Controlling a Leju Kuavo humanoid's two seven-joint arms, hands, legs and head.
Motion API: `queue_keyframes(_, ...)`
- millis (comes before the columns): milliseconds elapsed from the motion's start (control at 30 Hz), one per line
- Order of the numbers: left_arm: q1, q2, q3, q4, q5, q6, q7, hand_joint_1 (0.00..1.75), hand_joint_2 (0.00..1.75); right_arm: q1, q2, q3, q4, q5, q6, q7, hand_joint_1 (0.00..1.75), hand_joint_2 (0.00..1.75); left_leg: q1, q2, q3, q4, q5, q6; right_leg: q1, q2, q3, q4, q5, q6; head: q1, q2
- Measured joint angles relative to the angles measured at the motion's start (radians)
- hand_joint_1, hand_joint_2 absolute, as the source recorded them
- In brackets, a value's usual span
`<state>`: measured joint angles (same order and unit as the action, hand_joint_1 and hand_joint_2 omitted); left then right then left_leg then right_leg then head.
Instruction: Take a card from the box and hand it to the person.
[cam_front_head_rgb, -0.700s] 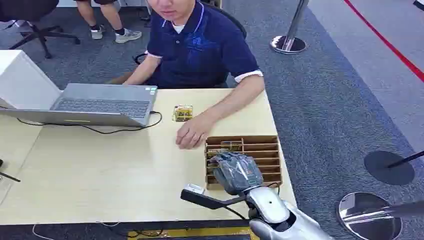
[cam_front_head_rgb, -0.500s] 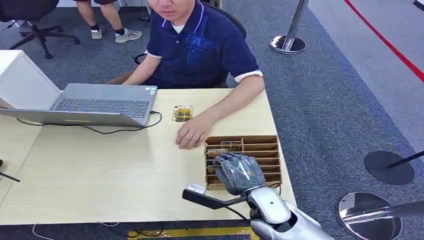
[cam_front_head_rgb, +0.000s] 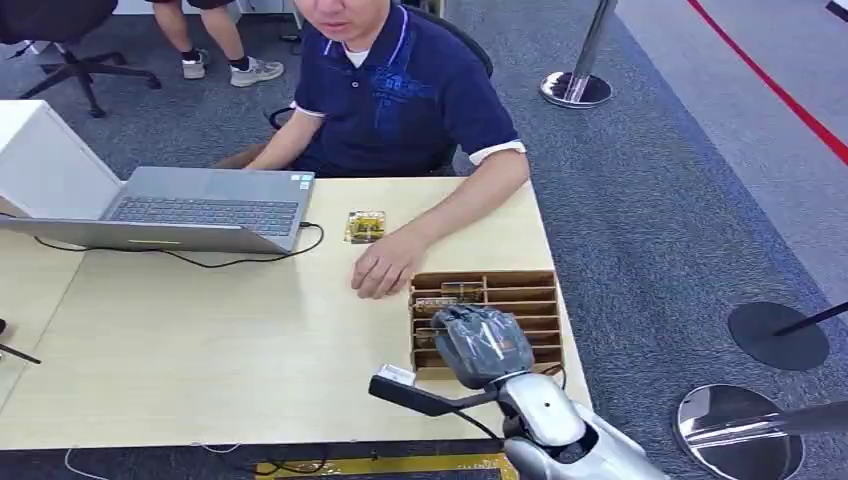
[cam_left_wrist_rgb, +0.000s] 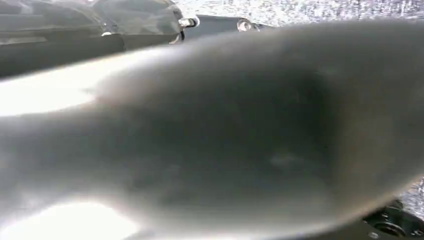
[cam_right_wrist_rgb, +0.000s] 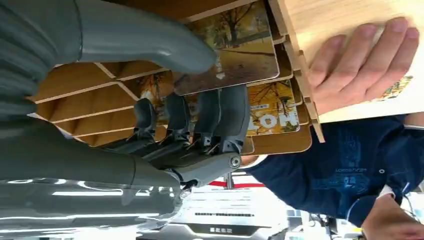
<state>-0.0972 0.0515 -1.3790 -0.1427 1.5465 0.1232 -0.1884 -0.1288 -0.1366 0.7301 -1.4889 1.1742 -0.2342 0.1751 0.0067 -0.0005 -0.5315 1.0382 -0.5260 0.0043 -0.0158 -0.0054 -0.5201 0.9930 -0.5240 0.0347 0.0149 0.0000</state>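
A brown wooden slotted box (cam_front_head_rgb: 530, 287) stands at the table's near right corner, with cards in its left slots. My right hand (cam_front_head_rgb: 480, 345) hovers over the box's left half. In the right wrist view this hand (cam_right_wrist_rgb: 200, 100) pinches a card with an autumn tree picture (cam_right_wrist_rgb: 245, 45), thumb on its face and the darker fingers behind it. Another yellow card (cam_right_wrist_rgb: 272, 112) sits in the slot behind. The person's hand (cam_front_head_rgb: 385, 268) rests flat on the table just beyond the box. My left hand (cam_left_wrist_rgb: 210, 140) is a grey blur.
A seated person in a dark blue shirt (cam_front_head_rgb: 400, 100) faces me across the table. An open laptop (cam_front_head_rgb: 190, 212) with its cable lies at the left. One loose card (cam_front_head_rgb: 366, 226) lies mid-table. Stanchion bases (cam_front_head_rgb: 740, 430) stand on the carpet at the right.
My right hand has shifted slightly to the right over the box. The person's hand and the rest stay still.
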Motion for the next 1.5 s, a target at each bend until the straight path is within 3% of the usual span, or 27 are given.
queue_keyframes(167,0.000,0.000,0.000,0.000,0.000,0.000,0.000,0.00,0.00,0.002,0.000,-0.007,0.000,0.000,0.000,0.000,0.89,1.75,0.000,0.000,0.000,0.000,0.000,0.000,0.000,0.000,0.000,0.000,0.000,0.000,0.000,0.000)
queue_keyframes(233,0.000,0.000,0.000,0.000,0.000,0.000,-0.002,0.00,0.00,0.004,0.000,-0.007,0.000,0.002,0.003,0.000,0.96,1.75,0.000,0.000,0.000,0.000,0.000,0.000,0.000,0.000,0.000,0.000,0.000,0.000,0.000,0.000)
queue_keyframes(733,0.000,0.002,0.000,0.000,0.000,-0.001,-0.006,0.00,0.00,0.014,0.000,-0.007,0.000,0.014,0.027,0.002,0.99,1.75,0.000,0.000,0.001,0.000,0.001,-0.001,0.000,0.000,0.000,0.000,0.000,0.000,0.000,0.000)
queue_keyframes(800,0.000,0.002,0.000,0.000,0.000,-0.001,-0.010,0.00,0.00,0.017,0.000,-0.008,-0.003,0.014,0.028,0.003,1.03,1.75,0.000,0.000,0.000,0.000,0.001,-0.001,0.000,0.000,0.000,0.000,0.000,0.000,0.000,0.000)
queue_keyframes(867,0.000,0.002,0.000,0.000,0.000,-0.001,-0.011,0.00,0.00,0.018,0.000,-0.008,-0.006,0.014,0.029,0.003,1.19,1.75,0.000,0.000,0.001,0.000,0.001,-0.001,0.000,0.000,0.000,0.000,0.000,0.000,0.000,0.000)
queue_keyframes(1133,0.000,0.002,0.000,0.000,0.000,-0.001,-0.011,0.00,0.00,0.019,0.000,-0.008,-0.012,0.016,0.029,0.003,1.24,1.75,0.000,0.000,0.001,0.000,0.001,-0.001,0.000,0.000,0.000,0.000,0.000,0.000,0.000,0.000)
queue_keyframes(1300,0.000,0.002,0.000,0.000,0.000,-0.001,-0.011,0.00,0.00,0.019,0.000,-0.008,-0.016,0.016,0.029,0.003,1.54,1.75,0.000,0.000,0.001,0.000,0.001,-0.001,0.000,0.000,0.001,0.000,0.001,-0.001,0.000,0.000)
queue_keyframes(1500,0.000,0.002,0.000,0.000,0.000,-0.002,-0.012,0.00,0.00,0.021,0.003,-0.008,-0.016,0.016,0.032,0.003,1.59,1.75,0.000,0.000,0.001,0.000,0.001,-0.001,0.000,0.000,0.001,0.000,0.001,-0.001,0.000,0.000)
